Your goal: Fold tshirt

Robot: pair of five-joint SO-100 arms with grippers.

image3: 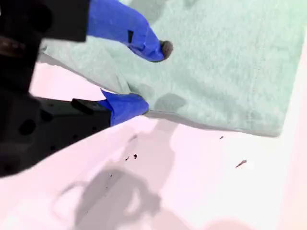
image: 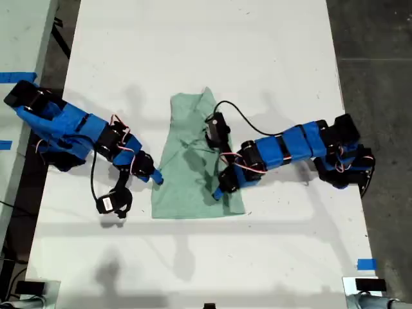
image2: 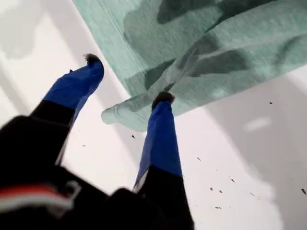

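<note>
Tshirt point(image: 183, 187): flat on the white table point(image: 206, 38), mid-table, narrowed to a tall strip, creased most on the side towards the exterior view's right.
My first gripper point(image2: 127, 79): jaws about half open, nothing clamped; one blue fingertip point(image2: 163, 98) right at a rolled lip of the tshirt's edge, the other over bare table just beside that edge.
My second gripper point(image3: 152, 76): jaws apart, nothing pinched; one finger point(image3: 160, 48) above the cloth, the other at the cloth's edge on the table side. Touching or hovering, hard to say from this angle.
Edge ahead of my second gripper: straight run of cloth to a square corner well beyond the fingertips.
Open room: bare white table behind both grippers, and wide clear stretches above and below the tshirt in the exterior view.
Table edges: well apart from both grippers.
</note>
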